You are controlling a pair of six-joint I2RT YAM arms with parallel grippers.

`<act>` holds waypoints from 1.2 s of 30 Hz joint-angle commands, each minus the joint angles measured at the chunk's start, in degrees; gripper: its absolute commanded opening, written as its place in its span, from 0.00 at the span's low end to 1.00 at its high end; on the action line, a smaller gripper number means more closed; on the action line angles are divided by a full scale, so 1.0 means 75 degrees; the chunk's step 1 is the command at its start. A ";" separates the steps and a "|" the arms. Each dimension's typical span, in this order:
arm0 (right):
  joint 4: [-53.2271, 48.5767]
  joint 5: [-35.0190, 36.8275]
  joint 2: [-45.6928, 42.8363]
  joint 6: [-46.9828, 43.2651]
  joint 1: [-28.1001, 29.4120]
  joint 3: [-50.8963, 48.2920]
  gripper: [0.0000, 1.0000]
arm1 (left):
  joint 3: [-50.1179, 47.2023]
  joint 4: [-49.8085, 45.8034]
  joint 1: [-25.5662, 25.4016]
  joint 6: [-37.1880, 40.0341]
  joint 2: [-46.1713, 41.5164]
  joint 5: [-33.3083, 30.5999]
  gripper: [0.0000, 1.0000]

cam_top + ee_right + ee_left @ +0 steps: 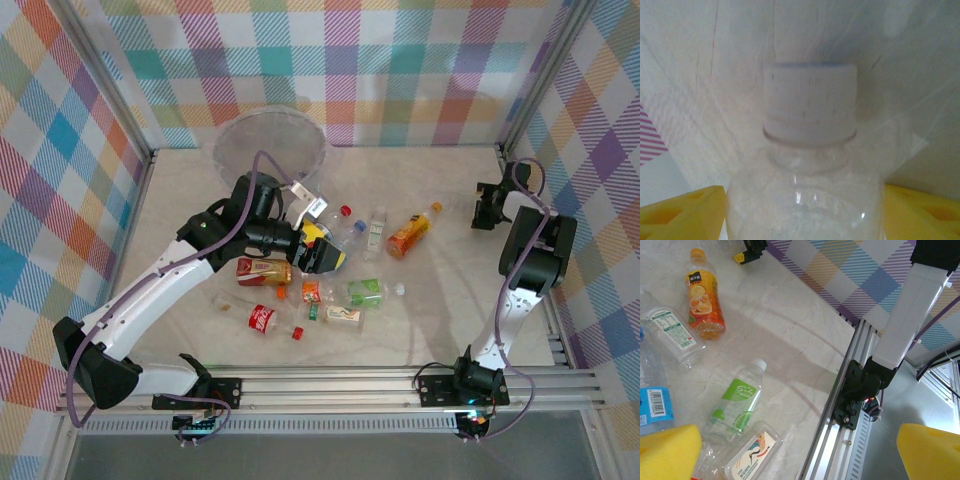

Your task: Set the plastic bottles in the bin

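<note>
The left end effector [322,250] hangs over the middle of the worktop [450,310], its yellow pads [667,447] wide apart with nothing between them. The right end effector [487,207], near the far right corner, is closing on a clear white-capped bottle [810,115]. The other plastic bottles [330,290] lie scattered in the middle. The bin [270,150] stands at the far edge.

Lower body of white-capped bottle [806,192], off-frame

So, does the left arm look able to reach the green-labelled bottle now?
Probably yes: the open left gripper hovers close to the green-labelled bottle, which lies flat with nothing over it.
</note>
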 commanded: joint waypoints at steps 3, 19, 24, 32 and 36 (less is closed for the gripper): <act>-0.0011 0.0237 0.0156 -0.0304 -0.0149 0.0008 0.76 | 0.0001 -0.0149 -0.0085 0.0036 0.0075 0.0073 1.00; 0.0121 -0.0480 0.0546 -0.0571 -0.0055 0.0491 0.72 | 0.0017 -0.0184 -0.0097 0.0056 0.0138 0.0061 1.00; 0.0115 -0.0503 0.0587 -0.0631 0.0000 0.0543 0.70 | 0.0028 -0.0202 -0.0105 0.0070 0.0150 0.0074 1.00; 0.0299 -0.0466 0.0353 -0.0687 0.0040 0.0487 0.59 | 0.0027 -0.0208 -0.0111 0.0071 0.0127 0.0073 1.00; 0.0551 -0.0527 0.0125 -0.0628 0.0038 0.0415 0.58 | 0.0027 -0.0208 -0.0120 0.0079 0.0130 0.0073 1.00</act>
